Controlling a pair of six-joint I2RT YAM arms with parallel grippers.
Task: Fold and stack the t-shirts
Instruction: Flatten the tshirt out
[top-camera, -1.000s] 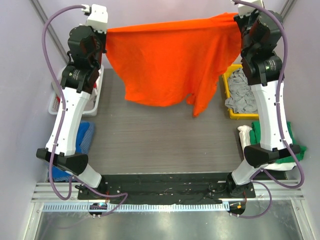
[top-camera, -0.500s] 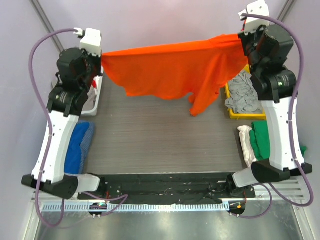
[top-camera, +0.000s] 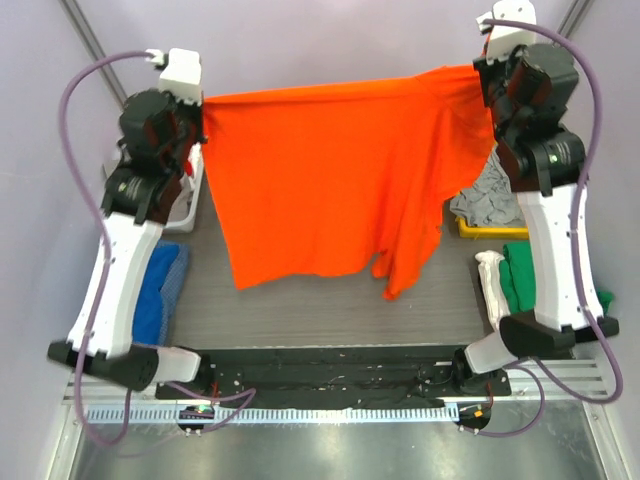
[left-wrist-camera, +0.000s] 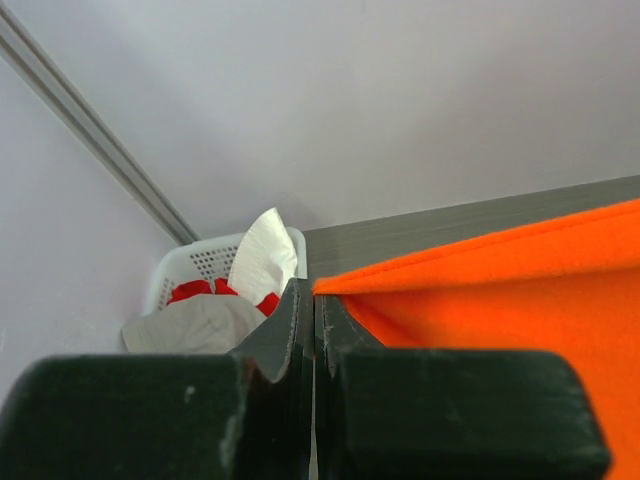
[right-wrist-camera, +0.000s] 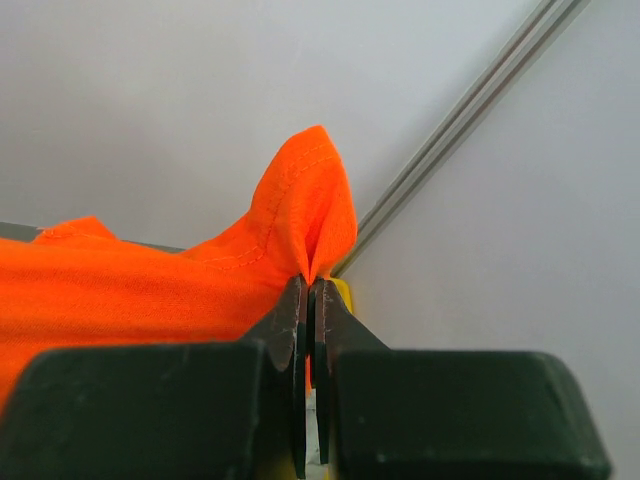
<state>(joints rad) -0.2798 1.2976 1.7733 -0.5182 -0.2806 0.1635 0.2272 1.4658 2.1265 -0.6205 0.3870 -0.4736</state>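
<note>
The orange t-shirt hangs stretched in the air between both grippers, above the dark table. My left gripper is shut on its left top corner; in the left wrist view the cloth edge runs off to the right of the closed gripper. My right gripper is shut on its right top corner; the right wrist view shows a cloth peak bunched above the closed gripper. A sleeve hangs lower at the right. A green shirt and a white one lie at the right.
A yellow bin with grey cloth stands at the right, partly behind the shirt. A white basket with white and red cloth stands at the back left. Blue cloth lies at the left edge.
Both grippers have kept hold of the shirt. The shirt now hangs much longer in the top view, its lower hem reaching toward the near part of the table.
</note>
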